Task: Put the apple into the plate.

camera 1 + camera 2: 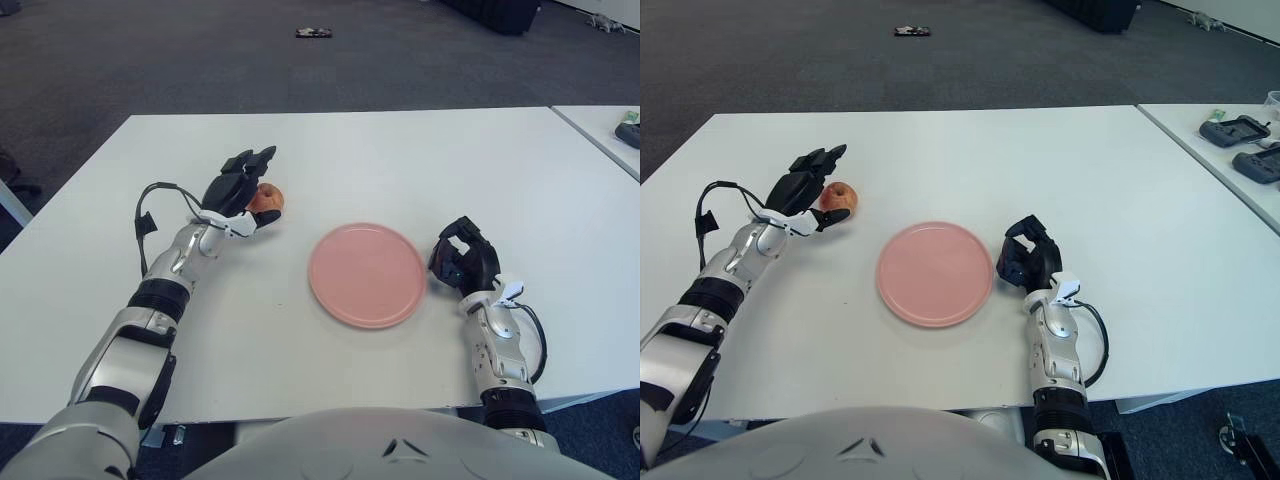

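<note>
While left robot hand (243,190) spread over one apple (267,199), one plate (366,274) bare; right robot hand (462,259) curled

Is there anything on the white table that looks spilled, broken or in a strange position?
Nothing stands out. The red-yellow apple sits upright on the white table, the left robot hand open around it. The round pink plate lies flat and empty. The right robot hand shows beside the plate's right edge.

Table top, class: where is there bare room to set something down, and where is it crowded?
The pink plate is bare. The table is free beyond it. Crowded: the left robot hand around the apple; the right robot hand beside the plate's right rim.
</note>
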